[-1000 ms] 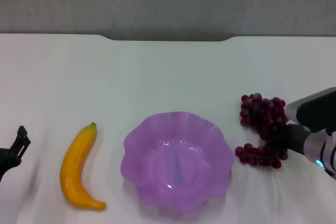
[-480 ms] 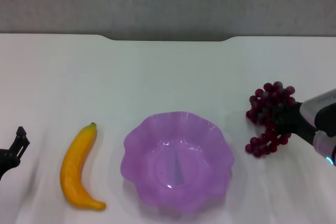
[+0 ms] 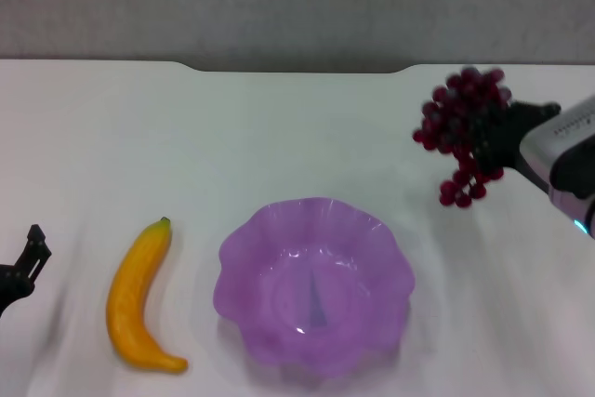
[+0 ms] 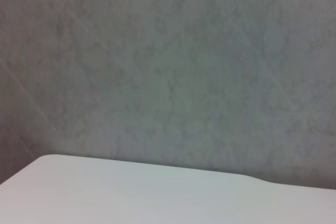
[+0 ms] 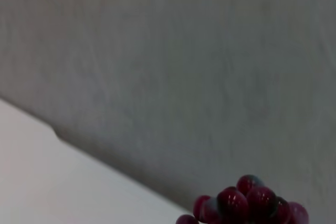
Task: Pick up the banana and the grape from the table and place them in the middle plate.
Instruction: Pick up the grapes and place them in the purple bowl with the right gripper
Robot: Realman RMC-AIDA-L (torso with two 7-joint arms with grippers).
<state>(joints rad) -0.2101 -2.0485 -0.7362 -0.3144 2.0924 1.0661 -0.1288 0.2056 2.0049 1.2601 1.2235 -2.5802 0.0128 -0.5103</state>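
Note:
In the head view my right gripper (image 3: 495, 141) is shut on the grape (image 3: 460, 127), a dark red-purple bunch held in the air above the table (image 3: 279, 137), to the right of and beyond the middle plate (image 3: 314, 283). The grape's top also shows in the right wrist view (image 5: 247, 203). The purple scalloped plate sits empty at the front centre. The yellow banana (image 3: 139, 295) lies on the table left of the plate. My left gripper (image 3: 28, 258) is parked at the far left edge, left of the banana.
A grey wall runs behind the table's far edge, which has a shallow notch (image 3: 297, 69). The left wrist view shows only the wall and a strip of table (image 4: 131, 192).
My right gripper has lifted the grape off the table, and it now hangs higher and a little farther back. The left arm, banana and plate have not moved.

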